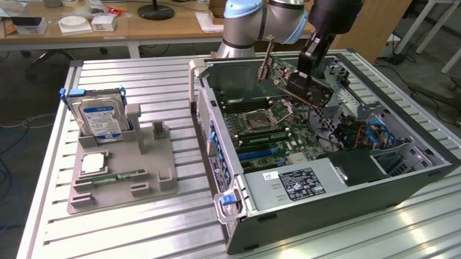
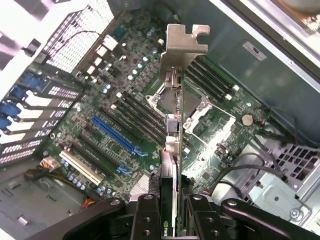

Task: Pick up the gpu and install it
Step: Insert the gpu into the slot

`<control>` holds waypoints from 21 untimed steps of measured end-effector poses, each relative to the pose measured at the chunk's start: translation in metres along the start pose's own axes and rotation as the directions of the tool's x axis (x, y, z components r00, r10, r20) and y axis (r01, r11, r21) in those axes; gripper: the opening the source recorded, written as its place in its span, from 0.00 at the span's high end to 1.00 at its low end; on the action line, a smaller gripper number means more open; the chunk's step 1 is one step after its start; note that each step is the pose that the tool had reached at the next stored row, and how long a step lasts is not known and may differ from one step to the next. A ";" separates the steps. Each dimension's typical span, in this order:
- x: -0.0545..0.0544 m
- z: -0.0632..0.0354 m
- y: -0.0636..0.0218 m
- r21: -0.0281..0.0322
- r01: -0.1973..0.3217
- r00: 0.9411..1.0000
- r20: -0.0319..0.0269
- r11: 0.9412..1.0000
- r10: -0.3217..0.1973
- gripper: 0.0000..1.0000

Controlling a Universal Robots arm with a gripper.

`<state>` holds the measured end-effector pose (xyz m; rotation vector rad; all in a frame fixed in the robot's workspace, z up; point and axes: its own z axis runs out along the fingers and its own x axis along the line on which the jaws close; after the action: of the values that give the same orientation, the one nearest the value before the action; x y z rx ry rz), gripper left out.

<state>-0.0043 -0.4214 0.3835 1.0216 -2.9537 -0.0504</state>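
My gripper (image 1: 308,73) is shut on the gpu (image 1: 292,82) and holds it in the air over the open computer case (image 1: 338,186), above the motherboard (image 1: 270,132). The card hangs tilted, its silver bracket (image 1: 265,63) pointing toward the case's back wall. In the wrist view the gpu (image 2: 174,150) stands edge-on between the black fingers (image 2: 147,217), with its metal bracket (image 2: 183,45) at the far end. My gripper (image 2: 173,222) clamps the card's near end. Beneath it lie the motherboard's blue slot (image 2: 116,136) and the CPU socket (image 2: 200,112).
On the exterior view's left a grey fixture (image 1: 155,162) on the slatted metal table (image 1: 144,232) holds a silver hard drive (image 1: 101,120), a green memory stick (image 1: 119,176) and a small square chip (image 1: 94,162). Cables and a drive cage (image 1: 367,132) crowd the case's right side.
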 end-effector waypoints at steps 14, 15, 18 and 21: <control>0.000 0.0000 0.0000 -0.010 0.128 0.992 0.005 0.992 -0.128 0.74; 0.000 0.0001 0.0000 -0.011 0.139 0.990 0.005 0.990 -0.139 0.74; 0.000 0.0000 0.0000 -0.011 0.171 0.985 0.004 0.985 -0.171 0.74; 0.000 0.0000 0.0000 -0.012 0.204 0.979 0.004 0.979 -0.204 0.74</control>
<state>-0.0044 -0.4214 0.3835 1.3192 -2.8349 -0.0722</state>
